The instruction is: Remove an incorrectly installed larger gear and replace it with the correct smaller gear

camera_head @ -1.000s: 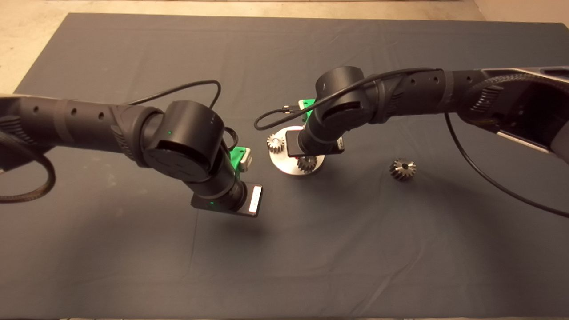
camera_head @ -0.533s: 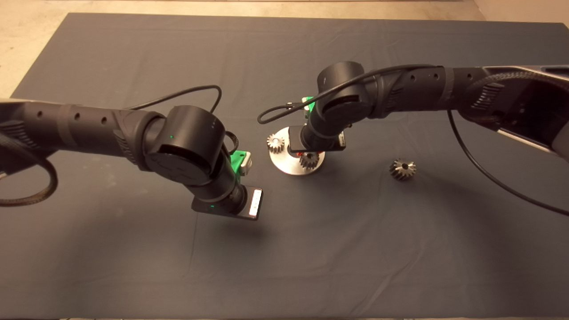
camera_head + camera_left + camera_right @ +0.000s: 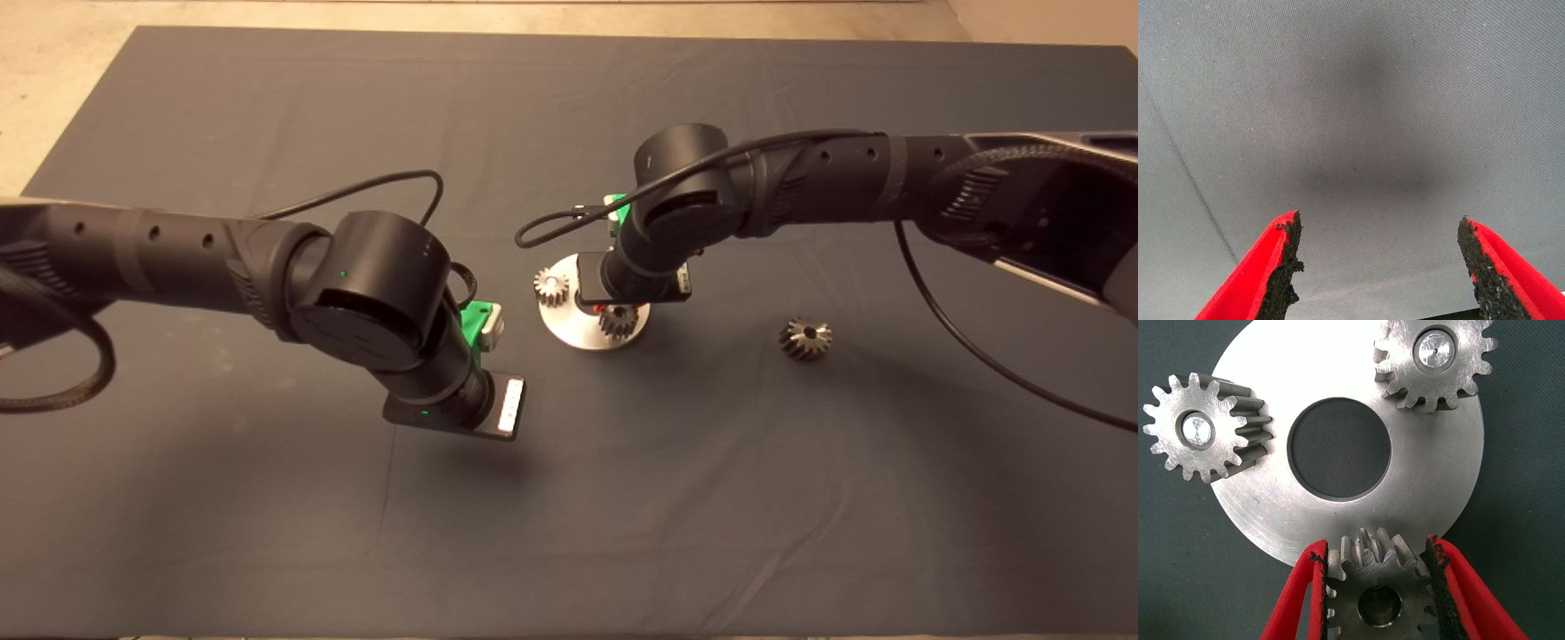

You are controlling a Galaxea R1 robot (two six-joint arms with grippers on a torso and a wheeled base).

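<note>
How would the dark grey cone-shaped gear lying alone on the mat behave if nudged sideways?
The dark grey cone-shaped steel gear with slanted teeth looks solid, so probably heavy for its size and rigid. Standing upright on the dark fabric mat, it would likely slide or tip rather than roll. Its teeth may snag the cloth.

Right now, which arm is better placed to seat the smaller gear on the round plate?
The right. Its tool is shut on the smaller gear at the edge of the round plate. The left tool hangs open over bare mat.
</note>
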